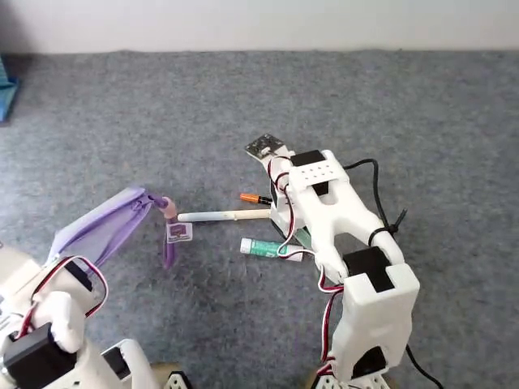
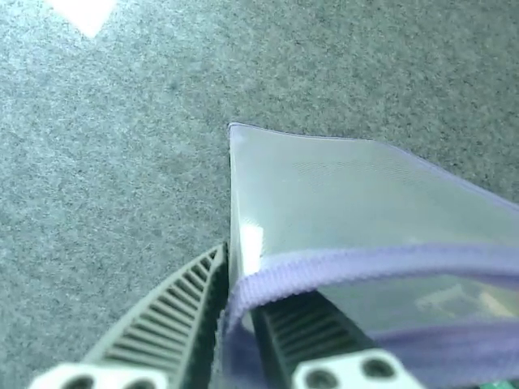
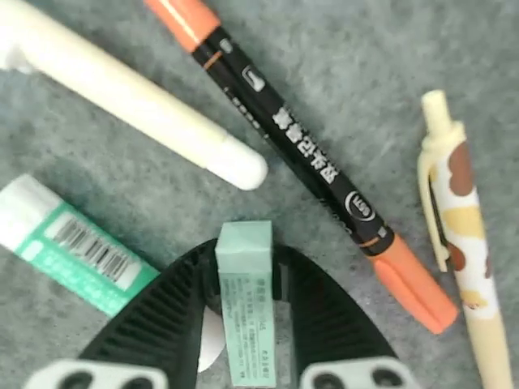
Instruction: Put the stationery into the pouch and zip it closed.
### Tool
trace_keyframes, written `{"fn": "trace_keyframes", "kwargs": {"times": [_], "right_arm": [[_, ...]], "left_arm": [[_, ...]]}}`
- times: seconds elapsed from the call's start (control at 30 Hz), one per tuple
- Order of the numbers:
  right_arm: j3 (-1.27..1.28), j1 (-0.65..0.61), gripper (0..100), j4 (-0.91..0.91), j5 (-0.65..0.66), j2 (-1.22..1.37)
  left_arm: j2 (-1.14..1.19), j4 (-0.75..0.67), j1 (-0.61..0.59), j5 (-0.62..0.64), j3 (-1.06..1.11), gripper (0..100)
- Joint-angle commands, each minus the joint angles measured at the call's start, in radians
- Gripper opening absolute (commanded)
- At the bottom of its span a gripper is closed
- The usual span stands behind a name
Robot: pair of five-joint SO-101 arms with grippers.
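Clamping a pale green eraser between its jaws, the right gripper hangs over the grey carpet, with the white pen, orange-capped marker and green-labelled stick just beyond its tips. The left gripper is closed on the pouch at its purple zip edge, apart from the stationery.

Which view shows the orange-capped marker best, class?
The right wrist view: the marker lies with its black barrel and both orange ends in sight. The high view gives one orange end and a little barrel; the right arm hides the rest. The left wrist view faces the pouch.
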Motion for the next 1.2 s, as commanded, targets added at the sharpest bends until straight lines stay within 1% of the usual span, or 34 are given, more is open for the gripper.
{"fn": "trace_keyframes", "kwargs": {"times": [0.0, 0.13, 0.27, 0.4, 0.53, 0.6, 0.7, 0.83, 1.0, 1.1, 1.17], "right_arm": [[-0.041, -0.002, 0.9, 0.021, 0.012, -0.101], [-0.041, -0.025, 0.8, 0.163, -0.003, -0.226], [-0.041, -0.053, 0.8, 0.275, -0.095, -0.389], [-0.040, -0.104, 0.8, 0.369, -0.190, -0.555], [-0.043, -0.159, 0.8, 0.375, -0.305, -0.727], [-0.043, -0.199, 0.8, 0.346, -0.362, -0.803], [-0.043, -0.275, 0.8, 0.243, -0.442, -0.892], [-0.037, -0.398, 0.8, 0.016, -0.512, -0.938], [0.021, -0.509, 0.8, -0.351, -0.509, -0.937], [0.112, -0.545, 0.8, -0.599, -0.506, -0.935], [0.160, -0.561, 0.8, -0.746, -0.474, -0.915]], "left_arm": [[0.000, -0.003, -0.005, 0.011, -0.045, 1], [0.006, -0.003, 0.000, 0.011, -0.045, 1], [0.000, -0.003, 0.078, 0.021, -0.056, 1], [0.011, -0.031, 0.150, 0.123, -0.079, 1], [0.018, -0.109, 0.173, 0.147, -0.077, 1], [0.055, -0.133, 0.173, 0.149, -0.085, 1], [0.141, -0.149, 0.170, 0.183, -0.102, 1], [0.270, -0.150, 0.173, 0.241, -0.157, 1], [0.374, -0.150, 0.173, 0.253, -0.209, 1], [0.393, -0.150, 0.173, 0.253, -0.214, 1], [0.393, -0.150, 0.173, 0.253, -0.211, 1]]}}
